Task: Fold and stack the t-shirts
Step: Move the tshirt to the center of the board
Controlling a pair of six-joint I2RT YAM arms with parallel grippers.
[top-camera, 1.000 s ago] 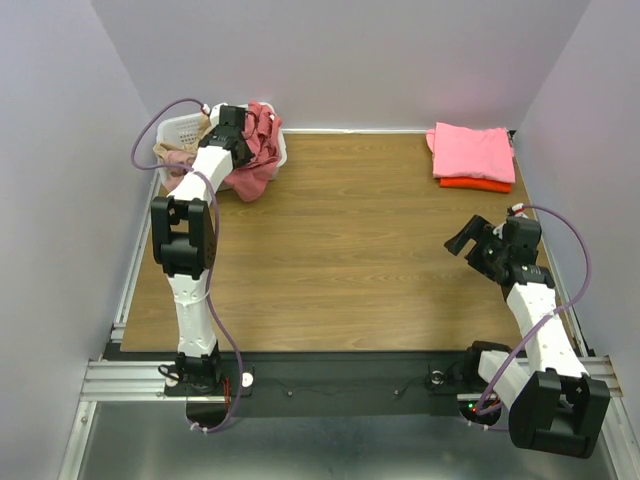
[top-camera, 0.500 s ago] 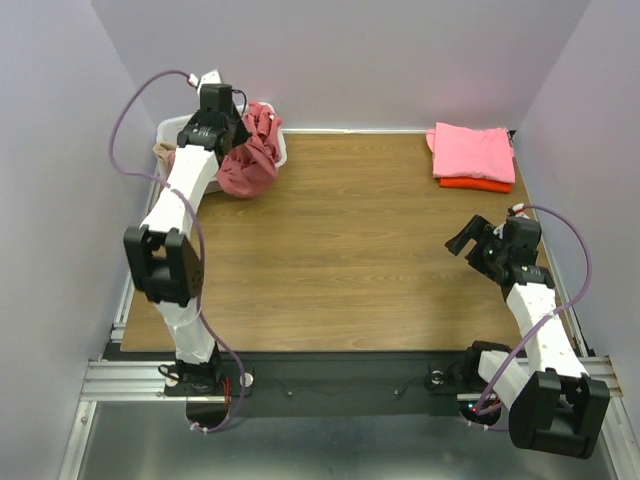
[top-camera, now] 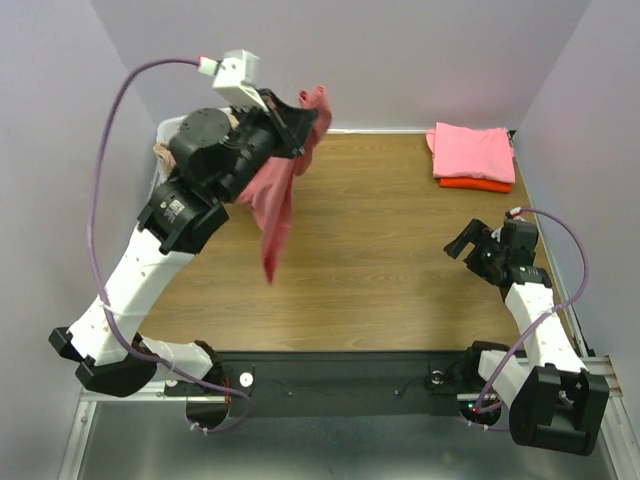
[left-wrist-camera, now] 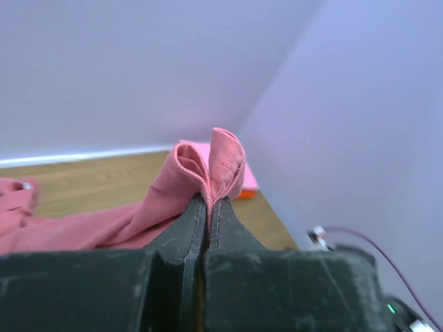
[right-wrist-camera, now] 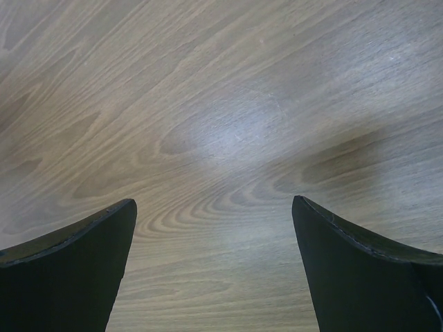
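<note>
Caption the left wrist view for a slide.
Left gripper pinches a fold of the dusty red t-shirt above the wooden table.

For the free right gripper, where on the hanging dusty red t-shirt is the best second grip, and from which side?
Probably the dusty red t-shirt at its dangling lower end, approached from the right arm's side. The left gripper pinches only a top fold, so the cloth hangs narrow and free below, and the open right gripper is on that side.
</note>
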